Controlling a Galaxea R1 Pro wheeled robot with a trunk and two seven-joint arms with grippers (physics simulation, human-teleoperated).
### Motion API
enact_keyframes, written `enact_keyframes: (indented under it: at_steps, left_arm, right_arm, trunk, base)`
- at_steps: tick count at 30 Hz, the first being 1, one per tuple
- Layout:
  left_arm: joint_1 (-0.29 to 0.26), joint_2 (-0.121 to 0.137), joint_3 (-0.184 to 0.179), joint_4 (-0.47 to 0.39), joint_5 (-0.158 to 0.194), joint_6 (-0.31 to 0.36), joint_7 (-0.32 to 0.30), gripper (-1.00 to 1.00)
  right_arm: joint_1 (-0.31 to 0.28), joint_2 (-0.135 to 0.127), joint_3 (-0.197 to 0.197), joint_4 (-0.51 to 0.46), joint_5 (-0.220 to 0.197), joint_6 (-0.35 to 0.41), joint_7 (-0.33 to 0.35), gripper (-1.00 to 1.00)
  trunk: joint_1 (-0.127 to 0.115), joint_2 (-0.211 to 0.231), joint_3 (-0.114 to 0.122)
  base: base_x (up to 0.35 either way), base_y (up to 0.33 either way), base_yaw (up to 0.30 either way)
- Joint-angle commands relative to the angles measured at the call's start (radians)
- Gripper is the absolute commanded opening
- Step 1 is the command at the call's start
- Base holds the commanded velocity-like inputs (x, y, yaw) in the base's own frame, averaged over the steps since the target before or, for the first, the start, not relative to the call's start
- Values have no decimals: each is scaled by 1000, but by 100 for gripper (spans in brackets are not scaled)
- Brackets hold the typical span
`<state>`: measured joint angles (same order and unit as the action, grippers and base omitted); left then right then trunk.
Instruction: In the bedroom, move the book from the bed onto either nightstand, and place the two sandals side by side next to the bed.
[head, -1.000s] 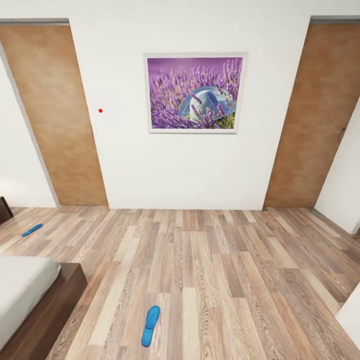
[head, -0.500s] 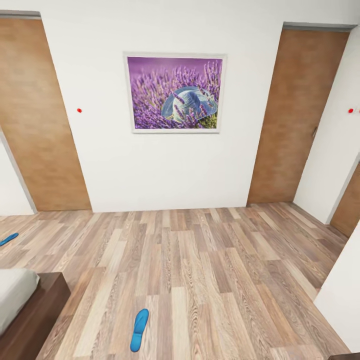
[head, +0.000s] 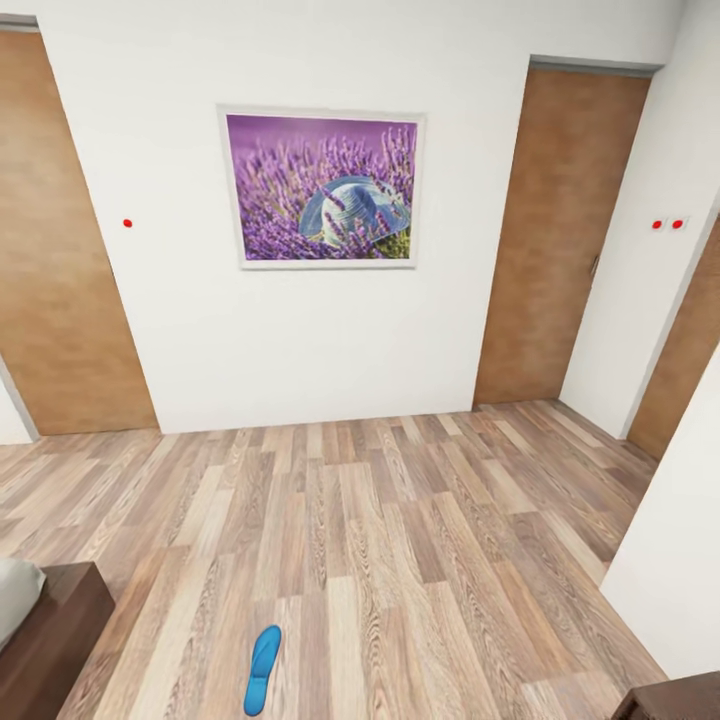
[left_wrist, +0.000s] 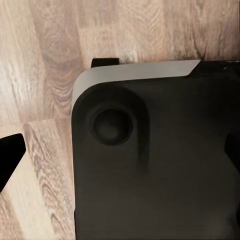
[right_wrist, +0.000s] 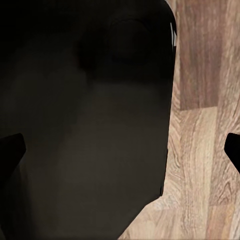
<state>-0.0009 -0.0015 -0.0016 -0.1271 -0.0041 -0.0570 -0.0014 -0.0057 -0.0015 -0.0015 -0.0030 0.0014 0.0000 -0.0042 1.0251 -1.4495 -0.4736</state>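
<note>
Head view — blue sandal (head: 262, 669) on plank floor (head: 400, 560), near bed (head: 45, 640).

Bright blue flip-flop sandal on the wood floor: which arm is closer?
Left, probably: the blue sandal lies toward the robot's left front; both arms hang beside its dark body.

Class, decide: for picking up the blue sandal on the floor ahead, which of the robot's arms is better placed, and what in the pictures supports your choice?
Probably the left. In the head view the sandal lies left of centre on the wood floor, near the bed corner, so on the left arm's side. Neither wrist view shows it, so this stays tentative.
</note>
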Motion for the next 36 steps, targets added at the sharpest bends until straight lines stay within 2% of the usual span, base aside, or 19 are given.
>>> enact_keyframes:
  at_steps: [1,36]
  left_arm:
    - [0,0,0,0,0,-4,0,100]
    - [0,-1,0,1,1,-6,0,100]
  right_arm:
    - [0,0,0,0,0,0,0,100]
    - [0,0,3,0,0,0,0,100]
  trunk:
    - [0,0,0]
    - [0,0,17]
  base:
    - [0,0,-157]
    - [0,0,-222]
